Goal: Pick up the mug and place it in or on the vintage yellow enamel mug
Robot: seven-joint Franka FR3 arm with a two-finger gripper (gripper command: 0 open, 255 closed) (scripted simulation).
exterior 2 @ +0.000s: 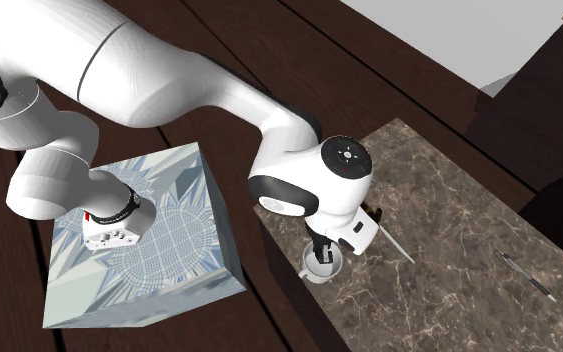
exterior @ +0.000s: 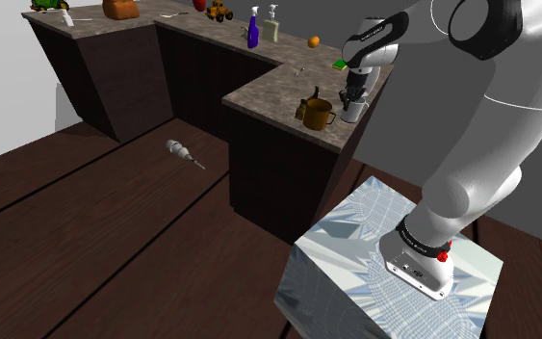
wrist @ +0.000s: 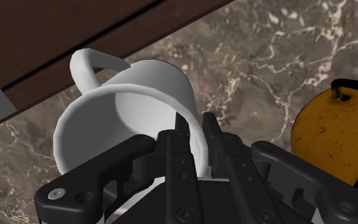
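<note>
A white mug (wrist: 126, 102) with a loop handle stands upright on the marble counter (wrist: 266, 57), close to its edge. My gripper (wrist: 195, 121) is shut on the mug's wall, one finger inside the rim and one outside. In the shoulder view the gripper (exterior: 354, 96) points down onto the white mug (exterior: 353, 109), and the yellow mug (exterior: 318, 113) with a dark rim stands just to that view's left of it. The yellow mug (wrist: 333, 137) sits beside the gripper, apart from the white mug. From the second exterior view the hand covers only a small part of the white mug (exterior 2: 319, 268).
The counter (exterior: 269, 91) runs back in an L shape with a blue bottle (exterior: 253, 31), a white spray bottle (exterior: 272, 24), an orange (exterior: 314, 41) and a green item (exterior: 341, 65). A small tool (exterior: 177, 149) lies on the wooden floor. A pen (exterior 2: 527, 277) lies on the counter.
</note>
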